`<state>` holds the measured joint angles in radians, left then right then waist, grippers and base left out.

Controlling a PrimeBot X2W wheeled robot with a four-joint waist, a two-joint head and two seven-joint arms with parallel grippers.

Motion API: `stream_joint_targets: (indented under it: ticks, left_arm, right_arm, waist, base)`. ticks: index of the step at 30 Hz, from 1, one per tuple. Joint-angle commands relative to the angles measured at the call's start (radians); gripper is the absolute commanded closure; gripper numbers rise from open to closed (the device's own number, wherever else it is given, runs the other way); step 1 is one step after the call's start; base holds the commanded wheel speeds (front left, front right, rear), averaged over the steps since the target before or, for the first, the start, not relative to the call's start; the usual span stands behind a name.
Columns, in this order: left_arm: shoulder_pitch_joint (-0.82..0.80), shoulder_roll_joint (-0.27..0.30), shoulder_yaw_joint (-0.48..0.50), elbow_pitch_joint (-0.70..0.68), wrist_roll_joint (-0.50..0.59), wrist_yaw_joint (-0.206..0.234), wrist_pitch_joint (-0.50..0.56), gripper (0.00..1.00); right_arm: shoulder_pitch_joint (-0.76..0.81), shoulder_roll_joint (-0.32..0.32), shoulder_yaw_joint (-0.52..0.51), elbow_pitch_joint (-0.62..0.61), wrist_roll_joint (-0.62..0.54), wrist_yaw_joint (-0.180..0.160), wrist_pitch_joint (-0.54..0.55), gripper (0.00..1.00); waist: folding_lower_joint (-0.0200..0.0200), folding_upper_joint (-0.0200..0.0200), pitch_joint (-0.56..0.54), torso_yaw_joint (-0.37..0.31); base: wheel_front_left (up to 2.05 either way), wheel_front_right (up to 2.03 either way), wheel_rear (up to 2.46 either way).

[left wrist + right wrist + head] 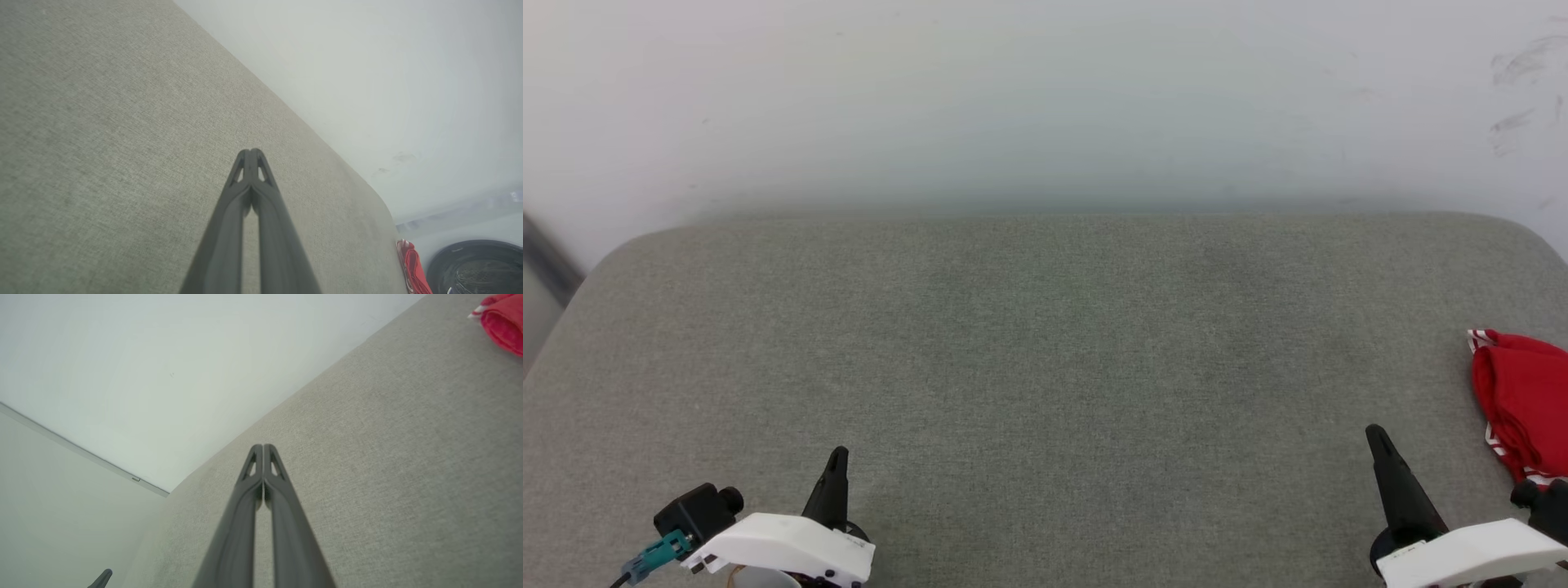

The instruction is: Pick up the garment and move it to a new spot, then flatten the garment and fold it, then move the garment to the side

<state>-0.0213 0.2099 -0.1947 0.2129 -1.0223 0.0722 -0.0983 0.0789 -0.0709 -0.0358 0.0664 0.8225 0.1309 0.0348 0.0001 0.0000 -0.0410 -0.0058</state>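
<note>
Left gripper point(839, 456) and right gripper point(1374, 434) are both sitting pinched shut, fingers meeting tip to tip, gripping nothing. Grey fabric-covered surface point(1045, 367) is stretching wide between them, pale wall point(1045, 98) running behind it. Garment point(1521, 396), red with striped trim point(1480, 339), is lying folded at the far right edge, near the right gripper but apart from it, partly cut off by the frame. Likely reading: arms are parking low and wide at the near edge, leaving the working area open. Fingers are pointing forward, each tilting slightly inward.
</note>
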Motion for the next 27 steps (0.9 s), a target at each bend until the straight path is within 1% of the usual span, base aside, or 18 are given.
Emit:
stream_joint_targets:
  ticks: [1, 27]
  left_arm:
    - [-0.029, -0.002, 0.018, -0.008, -0.027, -0.011, 0.008, 1.00]
    - [-0.055, -0.061, 0.130, 0.007, -0.254, -0.088, 0.086, 1.00]
  right_arm:
    - [-0.035, -0.009, -0.002, -0.003, 0.038, 0.000, -0.001, 1.00]
    - [-0.096, -0.011, -0.015, 0.068, 0.350, 0.000, 0.016, 1.00]
  waist:
    - [-0.0001, 0.0000, 0.001, 0.000]
    - [-0.0001, 0.0000, 0.014, 0.002]
  base:
    - [0.00, 0.00, 0.00]
    - [0.00, 0.00, 0.00]
